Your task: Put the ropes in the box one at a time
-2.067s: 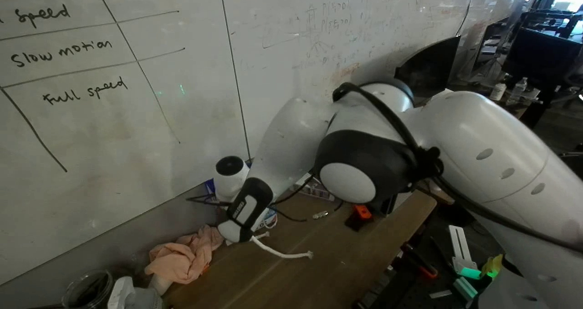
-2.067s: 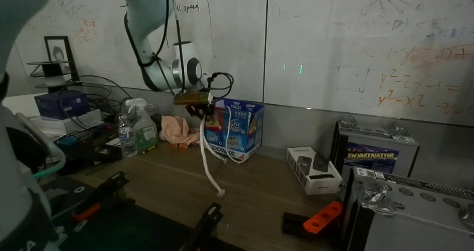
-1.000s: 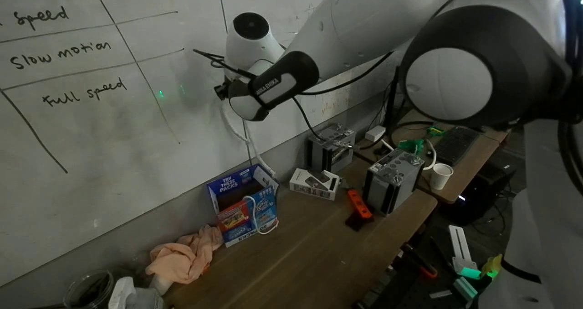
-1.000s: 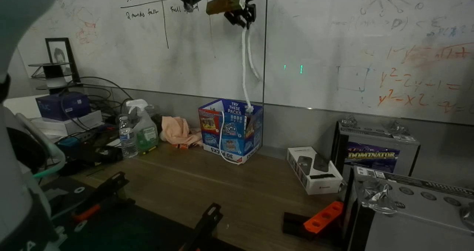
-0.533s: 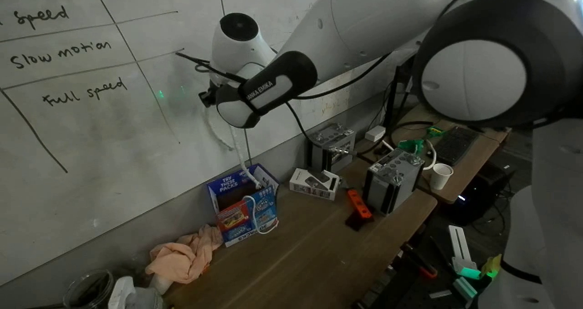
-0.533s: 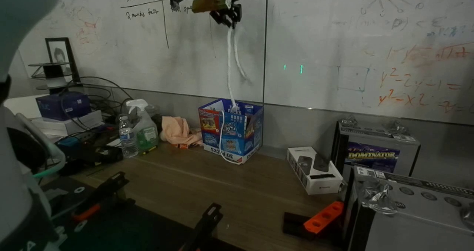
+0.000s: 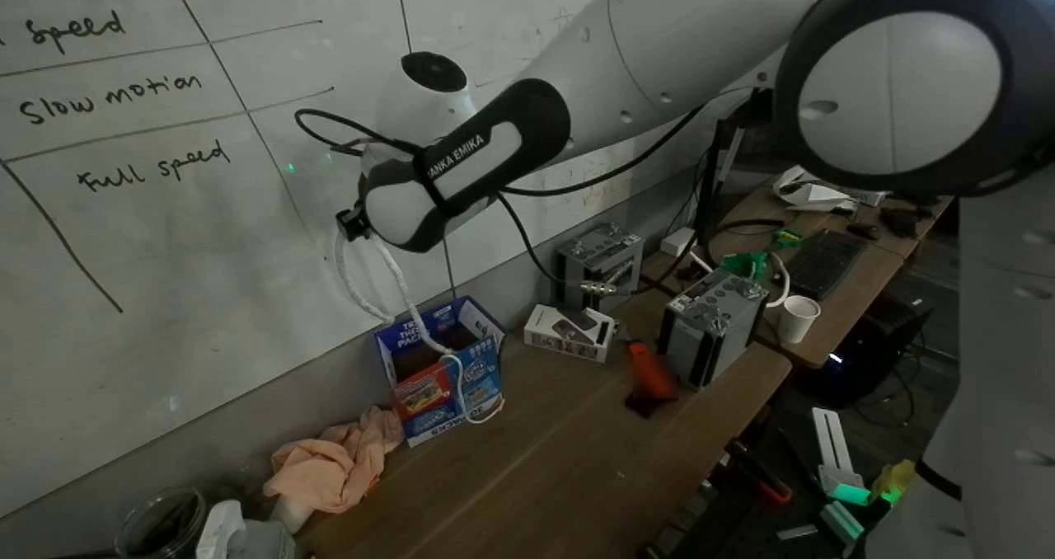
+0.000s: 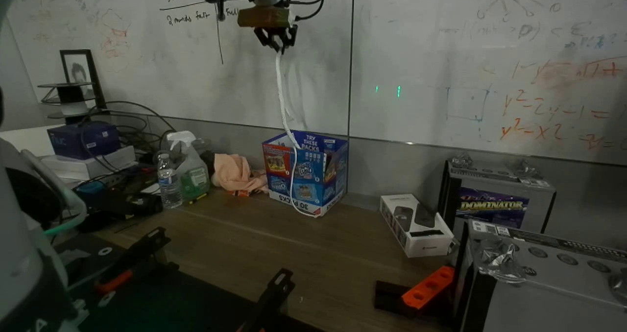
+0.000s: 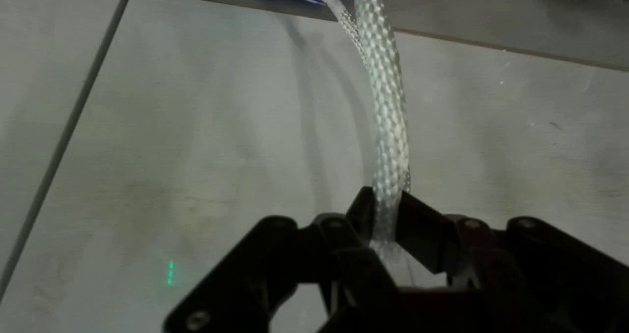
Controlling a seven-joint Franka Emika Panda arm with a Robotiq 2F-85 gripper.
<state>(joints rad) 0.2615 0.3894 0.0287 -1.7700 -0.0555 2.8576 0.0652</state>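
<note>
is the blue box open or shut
Open: in an exterior view the blue box has an uncovered top, its dark inside showing.

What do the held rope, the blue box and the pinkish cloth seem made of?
The rope looks like braided fibre, probably synthetic, with a slight sheen: the wrist view shows plaited strands. The box is probably smooth printed cardboard: thin flat walls carrying pictures and lettering. The cloth looks like soft, matte fabric, going by its loose folds; the fibre is unclear.
</note>
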